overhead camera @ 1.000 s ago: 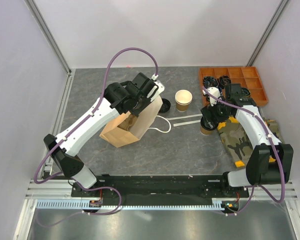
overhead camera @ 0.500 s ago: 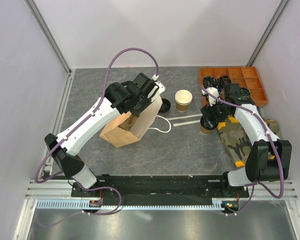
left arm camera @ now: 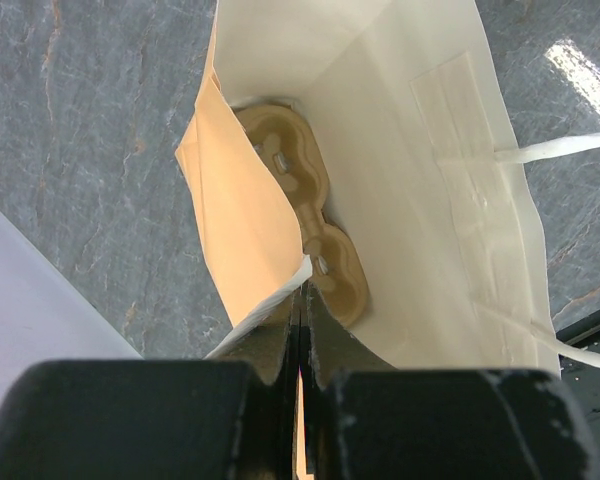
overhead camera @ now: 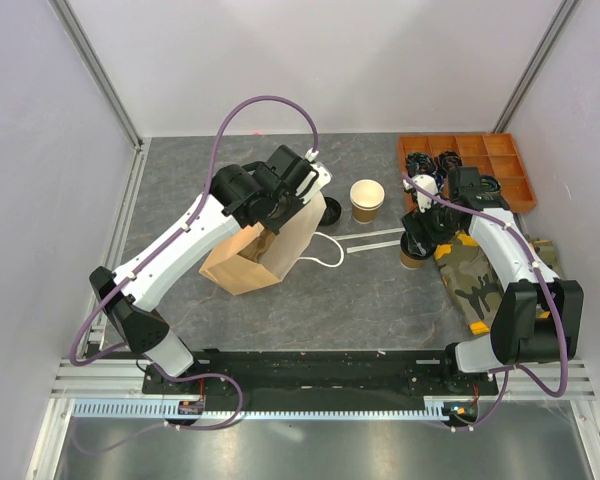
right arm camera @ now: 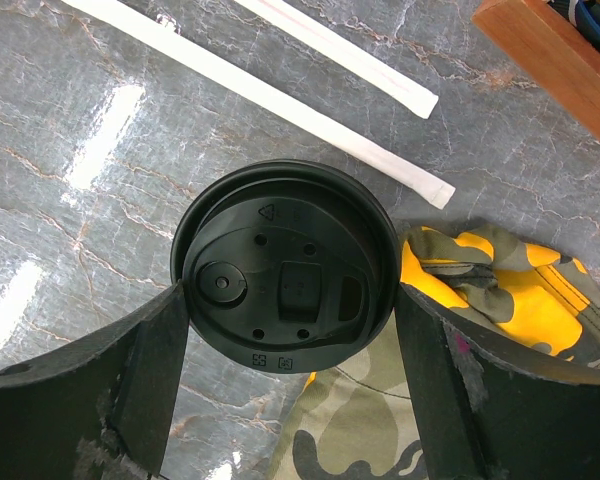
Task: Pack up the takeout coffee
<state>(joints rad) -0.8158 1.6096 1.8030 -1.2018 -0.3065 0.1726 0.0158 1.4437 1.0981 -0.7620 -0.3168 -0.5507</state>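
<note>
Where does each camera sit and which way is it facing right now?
Top external: above, behind the arms, facing down at the table; both arms show.
Left wrist: arm-mounted, faces down into the paper bag at the carrier; left gripper pinches its rim.
Right wrist: arm-mounted, faces down on the lidded cup; right gripper grips it.
Shared: top external also shows paper bag and lidded cup.

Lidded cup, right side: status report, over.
Left end effector shut on paper bag rim. Right end effector closed around lidded cup. Camo cloth lies close beside it.
</note>
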